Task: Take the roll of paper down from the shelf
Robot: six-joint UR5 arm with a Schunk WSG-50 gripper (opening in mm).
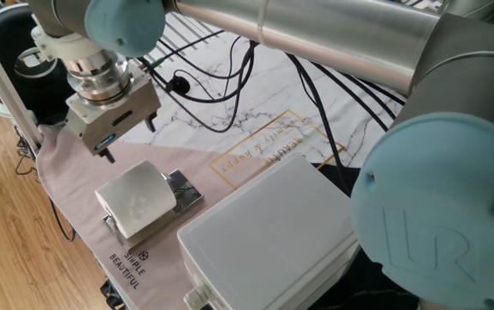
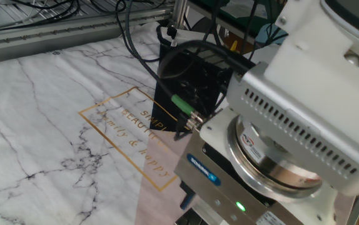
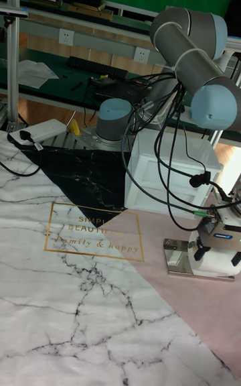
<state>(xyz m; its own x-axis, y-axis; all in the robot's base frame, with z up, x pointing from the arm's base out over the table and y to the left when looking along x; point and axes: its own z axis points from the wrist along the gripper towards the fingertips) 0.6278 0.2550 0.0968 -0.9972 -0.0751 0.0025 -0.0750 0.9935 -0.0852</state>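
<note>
My arm (image 1: pixel 333 34) fills most of one fixed view, big white plastic box (image 1: pixel 268 237) sits at the table's near edge, and just beside it the roll of paper (image 1: pixel 137 200) rests on the shelf (image 1: pixel 182 191), roll covering most of the chrome plate. My gripper (image 1: pixel 125 139) hangs above and beyond the roll, apart from it, nothing between the fingers; two dark fingertips show with a gap, so I read them as spread, though the gap width is hard to judge. Step in hand, as I judge it: get over the roll and come down. To do it well I should centre over the roll, turn the fingers so they straddle its soft sides rather than the shelf rails, go low enough to bite the body but not the plate, squeeze gently since the paper will squash, then lift straight up before moving off. Hidden bits: the other fixed view is mostly my wrist housing (image 2: pixel 273 156), one dark fingertip showing, no roll. In the tall fixed view my gripper (image 3: pixel 217 246) stands in front of the roll (image 3: pixel 215 262); the shelf (image 3: pixel 177 256) is partly seen, contact unclear there.
</note>
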